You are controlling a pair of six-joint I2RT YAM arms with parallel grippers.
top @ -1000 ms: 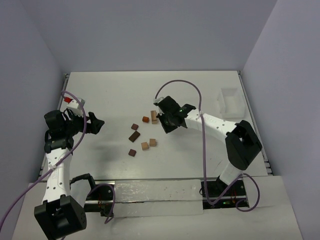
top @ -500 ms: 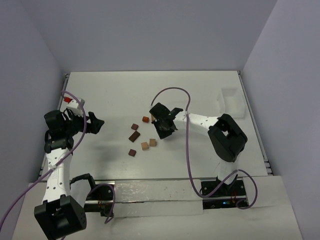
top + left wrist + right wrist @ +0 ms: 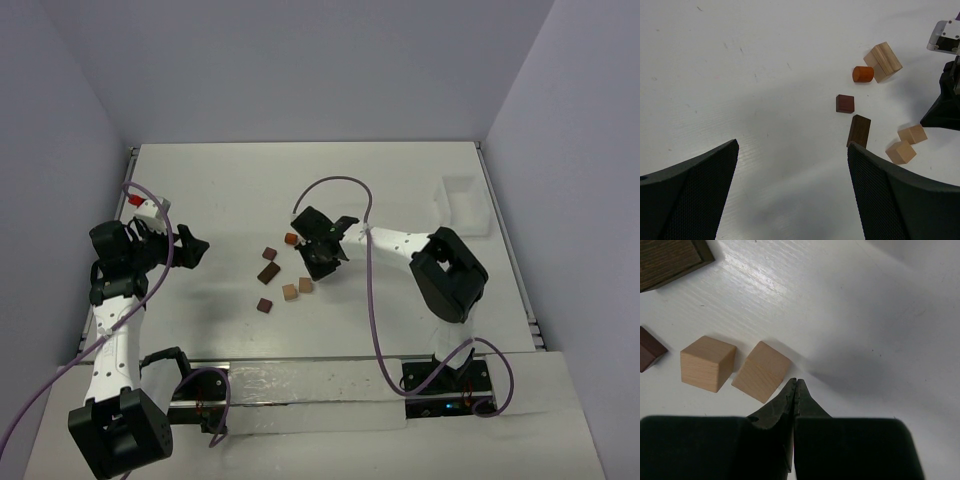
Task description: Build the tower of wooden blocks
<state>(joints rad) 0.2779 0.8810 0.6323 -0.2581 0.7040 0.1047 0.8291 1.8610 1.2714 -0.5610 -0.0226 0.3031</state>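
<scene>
Several small wood blocks lie scattered singly at the table's middle: an orange cylinder (image 3: 291,238), a dark cube (image 3: 269,253), a dark oblong block (image 3: 268,272), two tan cubes (image 3: 289,291) (image 3: 305,285) and another dark cube (image 3: 264,305). No tower is in view. My right gripper (image 3: 313,270) is shut and empty, and its tip (image 3: 796,382) rests by the corner of one tan cube (image 3: 761,371). The second tan cube (image 3: 707,362) sits beside that one. My left gripper (image 3: 792,150) hangs open over bare table, left of the blocks. A longer tan block (image 3: 883,61) lies right of the cylinder (image 3: 863,74).
A clear plastic box (image 3: 460,200) stands at the back right of the table. Grey walls close in the left, back and right sides. The right arm's purple cable (image 3: 335,185) arches over the table behind the blocks.
The right arm swung left and nearer, carrying its shut gripper from beside the longer tan block to the two tan cubes. The left arm and the blocks stayed put.
</scene>
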